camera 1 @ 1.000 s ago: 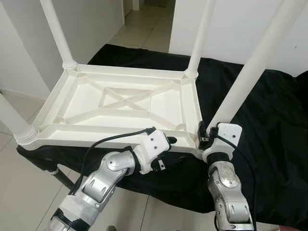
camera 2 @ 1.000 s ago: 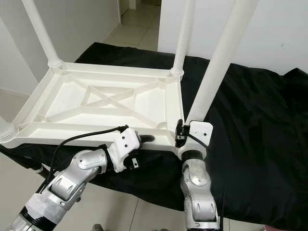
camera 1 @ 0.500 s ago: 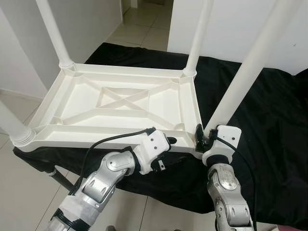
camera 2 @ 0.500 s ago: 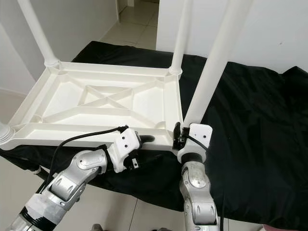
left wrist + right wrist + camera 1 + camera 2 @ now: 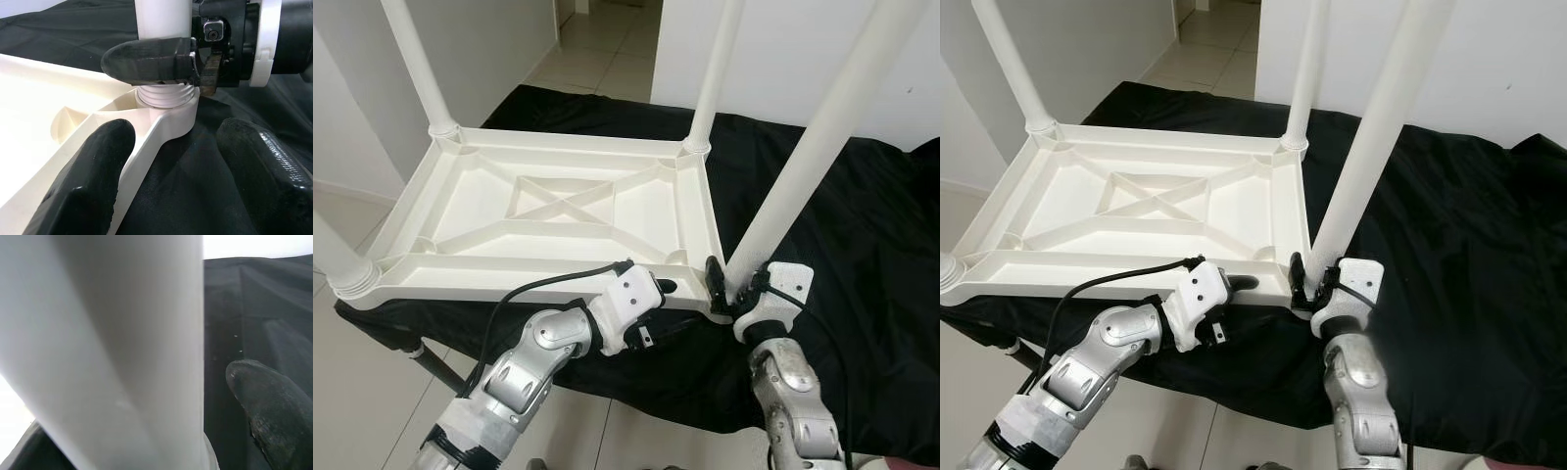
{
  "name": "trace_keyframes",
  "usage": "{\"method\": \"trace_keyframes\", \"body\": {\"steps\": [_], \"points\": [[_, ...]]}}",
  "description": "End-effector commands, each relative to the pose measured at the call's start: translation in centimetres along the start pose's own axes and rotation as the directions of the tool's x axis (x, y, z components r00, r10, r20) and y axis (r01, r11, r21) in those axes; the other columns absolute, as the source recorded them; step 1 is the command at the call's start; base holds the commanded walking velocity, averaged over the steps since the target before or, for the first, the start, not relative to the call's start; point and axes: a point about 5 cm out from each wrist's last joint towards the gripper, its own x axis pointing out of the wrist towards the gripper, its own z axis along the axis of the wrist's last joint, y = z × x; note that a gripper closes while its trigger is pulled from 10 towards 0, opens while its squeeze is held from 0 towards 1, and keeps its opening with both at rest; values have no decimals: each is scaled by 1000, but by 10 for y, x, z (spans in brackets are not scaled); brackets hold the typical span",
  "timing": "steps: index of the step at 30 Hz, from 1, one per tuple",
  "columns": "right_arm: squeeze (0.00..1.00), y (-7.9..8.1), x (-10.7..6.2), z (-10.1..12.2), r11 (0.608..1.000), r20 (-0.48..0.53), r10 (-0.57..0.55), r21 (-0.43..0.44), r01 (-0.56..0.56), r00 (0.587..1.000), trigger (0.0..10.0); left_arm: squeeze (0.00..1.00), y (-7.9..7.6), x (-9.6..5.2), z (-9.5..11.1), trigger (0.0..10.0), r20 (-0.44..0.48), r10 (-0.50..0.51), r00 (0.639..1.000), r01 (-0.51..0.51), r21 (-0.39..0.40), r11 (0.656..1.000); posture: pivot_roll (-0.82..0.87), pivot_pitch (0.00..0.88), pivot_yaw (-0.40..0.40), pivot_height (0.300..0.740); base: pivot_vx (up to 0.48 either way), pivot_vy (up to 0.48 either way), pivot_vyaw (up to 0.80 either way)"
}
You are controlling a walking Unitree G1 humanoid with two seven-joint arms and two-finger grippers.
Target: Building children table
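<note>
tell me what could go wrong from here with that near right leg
1. The right gripper is open around the near right leg low, at its threaded base; the thread is still exposed above the corner socket, so the leg may not be fully seated and could lean or cross-thread.
2. The left gripper stands open around the tabletop rim without clamping it, so the upturned tabletop could slide on the black cloth as the leg turns.

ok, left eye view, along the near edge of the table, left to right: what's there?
near-left leg → left gripper at the tabletop rim → right gripper open around the near-right leg → black cloth.
</note>
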Motion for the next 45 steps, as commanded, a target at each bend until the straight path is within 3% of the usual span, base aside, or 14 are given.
{"method": "trace_keyframes", "body": {"steps": [1,10,21,26,30,35,37,43,45], "points": [[0,-5,0,4,999,26,32,10,-32,999,10000,0,-3,1,-4,10000,-14,-8,1000,8,2,1000,-36,93,-48,740,0,0,0],[0,2,-5,-2,990,38,135,-41,-134,990,10000,0,5,-3,-7,10000,-9,108,994,-108,31,994,-24,79,-49,740,0,0,0],[0,-3,-3,-1,989,78,139,-59,-135,987,10000,0,19,-3,0,10000,29,205,978,-206,67,976,-32,71,-18,740,0,0,0],[0,-11,0,-2,982,84,140,-138,-127,987,10000,0,20,-2,1,10000,43,193,980,-196,91,976,-34,68,-10,740,0,0,0],[0,-15,1,-2,979,78,152,-150,-140,985,10000,0,19,-2,-1,10000,33,157,987,-159,88,983,-34,69,-9,740,0,0,0],[0,-15,3,1,959,71,229,-187,-213,971,10000,0,20,-3,0,10000,26,106,994,-107,75,991,-36,75,0,740,0,0,0],[0,-14,5,1,938,54,307,-188,-292,950,10000,0,16,0,-1,10000,22,62,998,-63,56,996,-32,77,1,740,0,0,0],[0,-13,9,1,908,32,379,-204,-365,925,10000,0,11,5,2,10000,28,23,999,-25,50,998,-19,76,-7,740,0,0,0],[0,-14,14,0,882,6,430,-216,-419,903,9922,0,6,9,4,10000,37,3,999,-5,62,998,-12,74,-12,740,0,0,0]]}}
